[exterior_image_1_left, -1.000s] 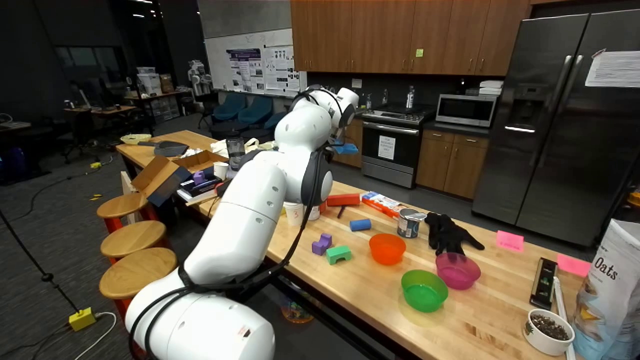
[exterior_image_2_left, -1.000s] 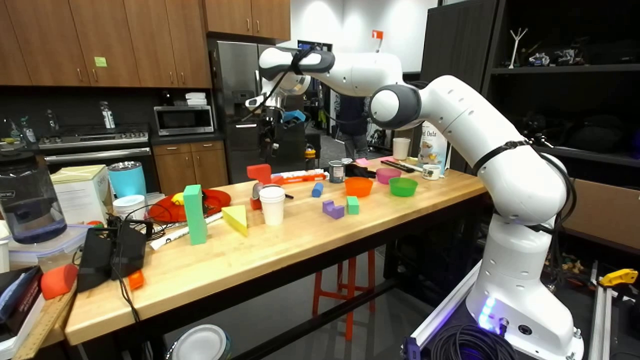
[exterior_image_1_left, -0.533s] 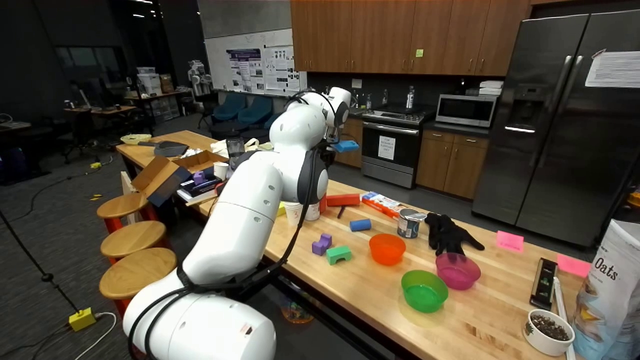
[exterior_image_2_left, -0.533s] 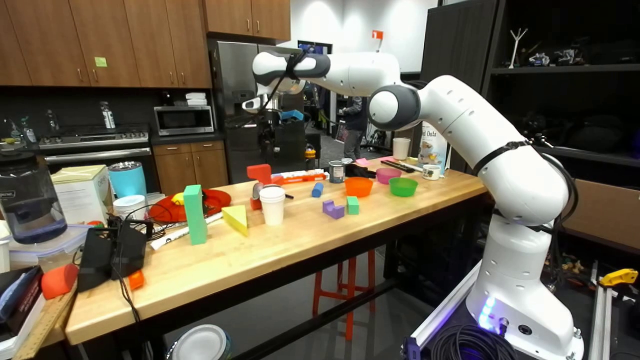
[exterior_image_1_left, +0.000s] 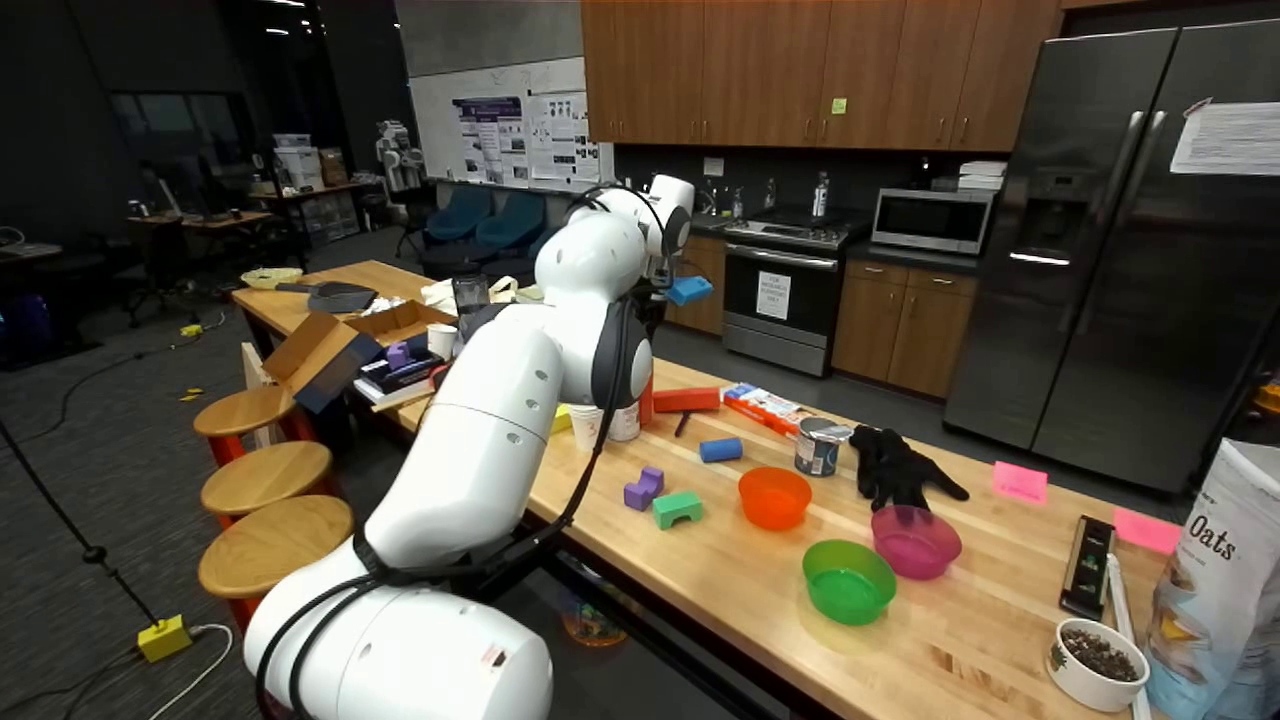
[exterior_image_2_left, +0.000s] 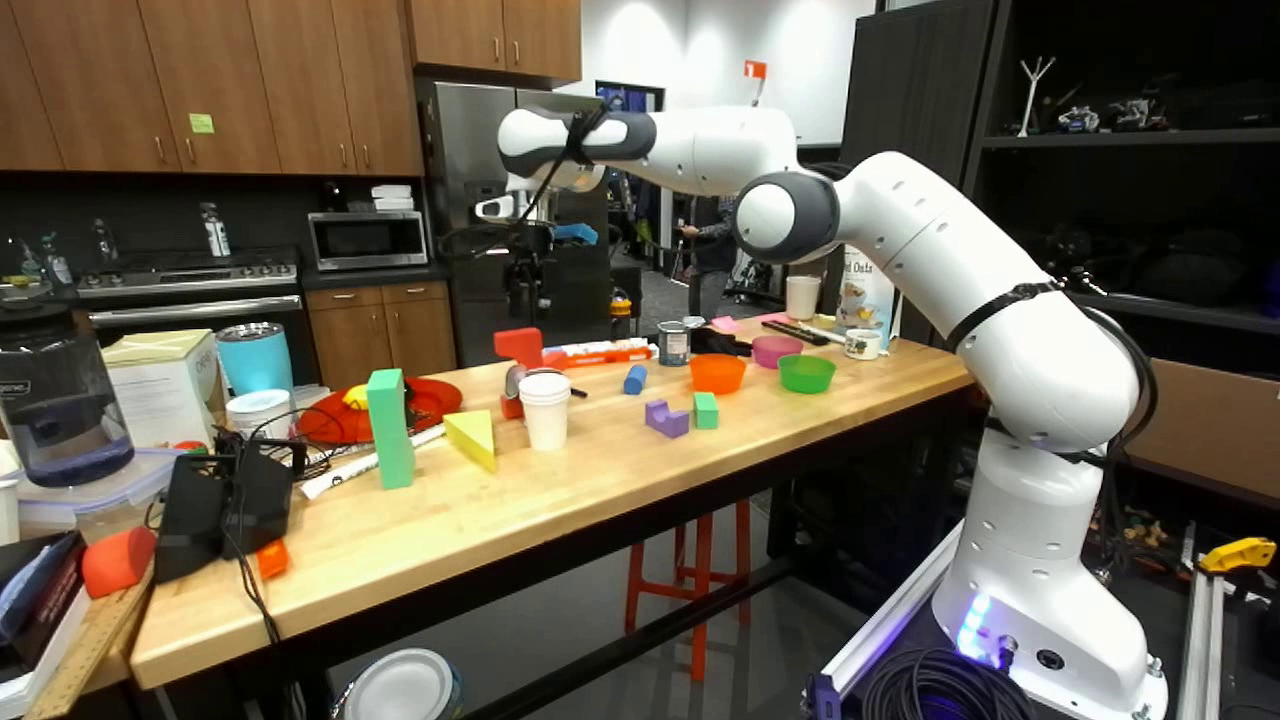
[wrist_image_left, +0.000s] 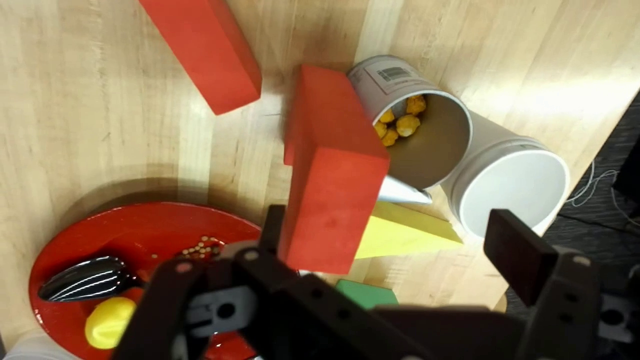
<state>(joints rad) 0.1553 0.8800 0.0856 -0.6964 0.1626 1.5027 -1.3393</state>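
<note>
Wooden tabletop (wrist_image_left: 125, 125) | nearest red block (wrist_image_left: 334, 175) stands on end, long axis vertical | claw (wrist_image_left: 395, 239) spread wide, empty

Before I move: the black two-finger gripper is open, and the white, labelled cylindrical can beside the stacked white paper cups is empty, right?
Not quite: the white can beside the stacked cups isn't empty; the wrist view shows rounded orange-yellow lumps inside. The gripper is open, as you say.

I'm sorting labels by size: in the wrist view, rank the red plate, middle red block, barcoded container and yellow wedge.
1. Red plate, partly hidden
2. Middle red block
3. Barcoded container
4. Yellow wedge, partly hidden
The block is nearer the camera, so true sizes stay unsure.
</note>
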